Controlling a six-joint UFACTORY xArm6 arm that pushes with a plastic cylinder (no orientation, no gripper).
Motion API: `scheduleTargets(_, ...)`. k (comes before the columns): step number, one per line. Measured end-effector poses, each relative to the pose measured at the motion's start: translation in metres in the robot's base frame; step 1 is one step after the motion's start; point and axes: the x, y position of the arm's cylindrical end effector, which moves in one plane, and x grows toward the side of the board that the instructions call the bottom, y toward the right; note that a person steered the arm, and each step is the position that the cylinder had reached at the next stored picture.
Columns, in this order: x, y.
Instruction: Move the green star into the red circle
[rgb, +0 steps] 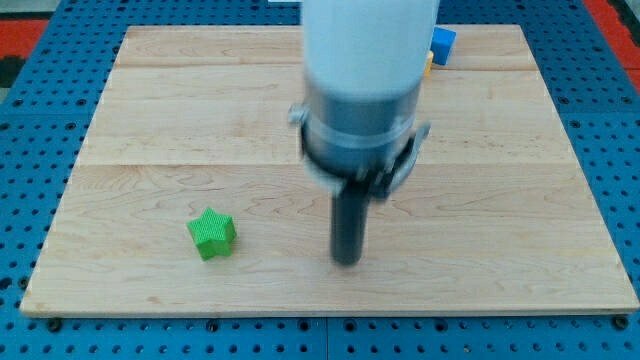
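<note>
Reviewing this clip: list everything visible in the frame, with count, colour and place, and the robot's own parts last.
green star: one, green, lower left part of the board, to the view's left of my tip, apart from it.
blue block: one, blue, at the board's top edge, right of the arm; shape looks like a cube.
yellow block: one, yellow sliver just beside the blue block, mostly hidden by the arm; shape cannot be made out.
wooden board: one, light wood, fills most of the view.
blue pegboard: one, blue, surrounds the board.
red circle: none visible.
arm: one, white and grey, top centre.
my tip: one, dark rod end, lower centre of the board.
</note>
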Motion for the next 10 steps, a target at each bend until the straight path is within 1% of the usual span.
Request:
scheduleTargets(1,0.007,-0.123)
scheduleTargets(2,-0.034,-0.175)
scheduleTargets(3,-0.054,-0.143)
scheduleTargets(5,-0.014,-0.034)
scheduleTargets(6,-0.030,-0.001)
scheduleTargets(7,-0.098,-0.001)
scheduleTargets(8,-0.124,-0.001)
scheduleTargets(9,-0.198,-0.037)
scheduleTargets(10,-0.199,-0.036)
